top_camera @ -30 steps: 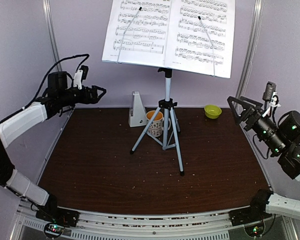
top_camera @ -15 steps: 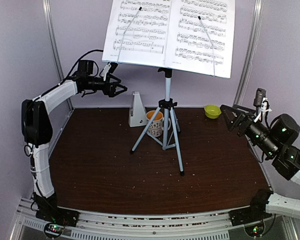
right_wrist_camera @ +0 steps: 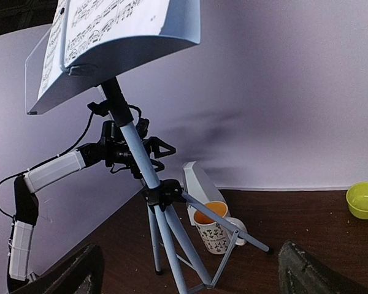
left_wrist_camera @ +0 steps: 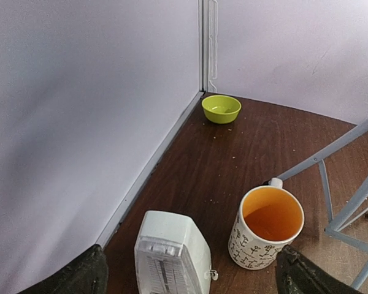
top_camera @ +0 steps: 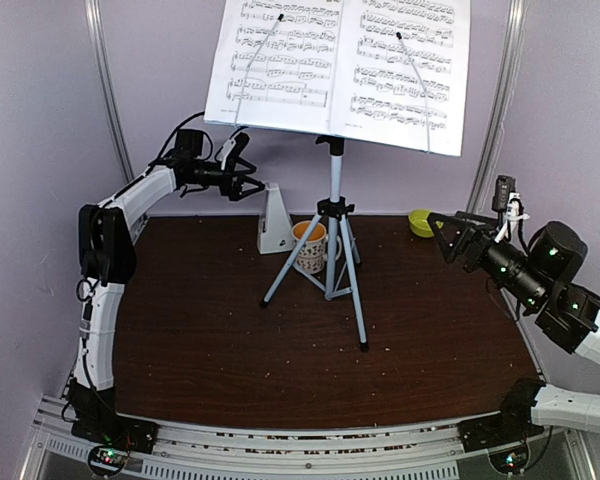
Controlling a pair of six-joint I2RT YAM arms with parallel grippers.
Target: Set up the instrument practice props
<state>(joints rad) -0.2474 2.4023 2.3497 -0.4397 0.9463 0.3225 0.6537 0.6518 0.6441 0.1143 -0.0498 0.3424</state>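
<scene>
The music stand [top_camera: 334,190] is upright mid-table on its grey tripod [right_wrist_camera: 165,202]. Two sheet-music pages [top_camera: 280,60] [top_camera: 405,70] rest side by side on its desk. The white metronome [top_camera: 274,218] stands by the back wall, just left of the tripod. My left gripper [top_camera: 252,180] hovers open above and left of it. In the left wrist view the metronome [left_wrist_camera: 172,254] lies below the left gripper [left_wrist_camera: 193,278], between its wide-apart fingers. My right gripper [top_camera: 438,235] hangs open at the right, near the green bowl, pointing toward the tripod. The right gripper [right_wrist_camera: 187,269] holds nothing.
A patterned mug [top_camera: 310,246] with an orange interior sits between the tripod legs, right beside the metronome. A small green bowl [top_camera: 425,222] lies at the back right near the wall. Walls enclose the dark wooden table [top_camera: 230,330] on three sides.
My left arm has swung right along the back wall, from the left edge to above the metronome. My right gripper has moved left, in over the table toward the bowl. Both stay open.
</scene>
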